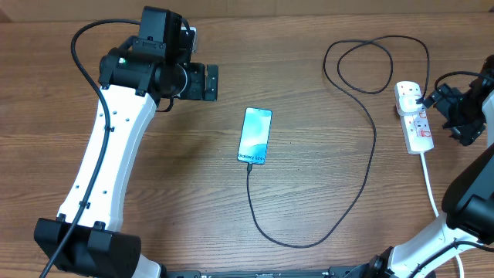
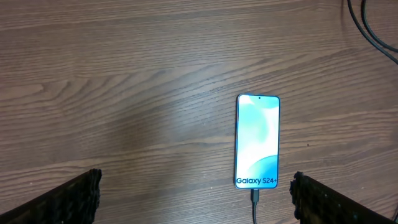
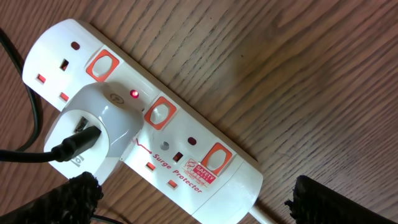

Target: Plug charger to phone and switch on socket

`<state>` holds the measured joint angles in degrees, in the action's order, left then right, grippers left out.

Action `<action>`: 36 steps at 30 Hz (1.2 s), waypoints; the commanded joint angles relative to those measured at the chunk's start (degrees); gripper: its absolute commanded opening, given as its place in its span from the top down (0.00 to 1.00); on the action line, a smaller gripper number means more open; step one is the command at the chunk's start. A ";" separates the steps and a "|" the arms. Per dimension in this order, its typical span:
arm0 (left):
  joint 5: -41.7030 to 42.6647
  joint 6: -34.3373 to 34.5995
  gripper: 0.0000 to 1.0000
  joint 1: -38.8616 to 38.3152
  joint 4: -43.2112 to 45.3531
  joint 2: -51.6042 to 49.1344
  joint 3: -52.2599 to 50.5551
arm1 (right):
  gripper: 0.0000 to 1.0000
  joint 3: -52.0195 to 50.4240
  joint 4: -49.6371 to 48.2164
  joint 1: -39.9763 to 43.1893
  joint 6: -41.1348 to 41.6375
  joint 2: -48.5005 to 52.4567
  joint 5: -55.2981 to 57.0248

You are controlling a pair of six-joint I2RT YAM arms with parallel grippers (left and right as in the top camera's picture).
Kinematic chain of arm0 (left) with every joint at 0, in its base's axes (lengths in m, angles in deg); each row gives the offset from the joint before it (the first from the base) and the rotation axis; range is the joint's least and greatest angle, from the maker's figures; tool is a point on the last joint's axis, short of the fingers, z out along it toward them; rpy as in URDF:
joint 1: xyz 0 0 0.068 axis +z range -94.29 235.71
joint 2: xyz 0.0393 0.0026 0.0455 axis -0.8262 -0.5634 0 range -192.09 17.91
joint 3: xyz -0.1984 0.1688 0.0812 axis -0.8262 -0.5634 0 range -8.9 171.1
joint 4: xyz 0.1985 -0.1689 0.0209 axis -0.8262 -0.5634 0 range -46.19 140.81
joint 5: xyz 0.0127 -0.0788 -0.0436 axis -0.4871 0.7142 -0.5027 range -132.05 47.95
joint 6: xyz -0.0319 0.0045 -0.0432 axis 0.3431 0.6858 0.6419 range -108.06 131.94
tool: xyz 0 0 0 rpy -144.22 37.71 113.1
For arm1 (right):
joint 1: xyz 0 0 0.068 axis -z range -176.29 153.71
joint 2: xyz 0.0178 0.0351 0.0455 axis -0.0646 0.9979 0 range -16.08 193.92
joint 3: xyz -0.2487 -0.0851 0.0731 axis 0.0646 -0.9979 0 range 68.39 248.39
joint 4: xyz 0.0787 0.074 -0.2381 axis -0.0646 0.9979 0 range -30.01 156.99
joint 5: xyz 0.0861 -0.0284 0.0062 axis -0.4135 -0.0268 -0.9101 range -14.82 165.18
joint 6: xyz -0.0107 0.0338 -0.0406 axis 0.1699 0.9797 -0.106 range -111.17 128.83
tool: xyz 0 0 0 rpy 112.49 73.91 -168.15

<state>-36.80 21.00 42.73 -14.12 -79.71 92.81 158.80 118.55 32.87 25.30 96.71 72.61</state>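
Lying flat near the centre of the wood-grain table (image 1: 154,201) is one phone (image 1: 255,135), a slim glossy rectangle with rounded corners, its cyan screen showing "Galaxy S24+". One charger cable (image 1: 363,185), thin, black and round, is sitting plugged into the phone's 6 o'clock edge. It is running toward 6 o'clock, sweeping round through 4 o'clock, climbing past 3 o'clock and curling in a loose loop at 1 o'clock. From there it is reaching the one power strip (image 1: 417,127) at the table's 3 o'clock side.

That strip is a smooth white plastic bar with rounded ends, carrying three rocker switches (image 3: 160,112) framed in orange-red. One white domed adapter (image 3: 93,134) is sitting on it, with the cable's black connector pushed into its face. One small red indicator light (image 3: 134,94) is glowing just beside the adapter. One thick white cord (image 1: 429,181) is trailing from the strip toward 6 o'clock.

Two white-and-black arms are standing at the table. The left pincer (image 2: 194,193) is hanging at the phone's 10 o'clock, its two black, rough-textured fingers spread wide and grasping nothing. The right pincer (image 3: 202,199) is hovering over the strip from its 3 o'clock side, likewise released and empty.
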 commanded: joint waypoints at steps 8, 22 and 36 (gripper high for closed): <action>-0.98 0.81 0.00 0.22 0.04 0.39 0.66 | 0.00 0.68 -0.17 -0.17 -0.26 -0.04 0.31; -0.98 0.81 0.00 0.20 0.07 0.39 0.66 | 0.00 0.68 -0.17 -0.17 -0.26 -0.04 0.31; -3.56 0.81 0.00 0.20 0.72 0.63 0.66 | 0.00 0.68 -0.17 -0.17 -0.26 -0.04 0.31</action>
<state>-37.10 21.00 42.73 -14.03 -79.71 92.81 158.80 118.53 32.85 25.30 96.71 72.61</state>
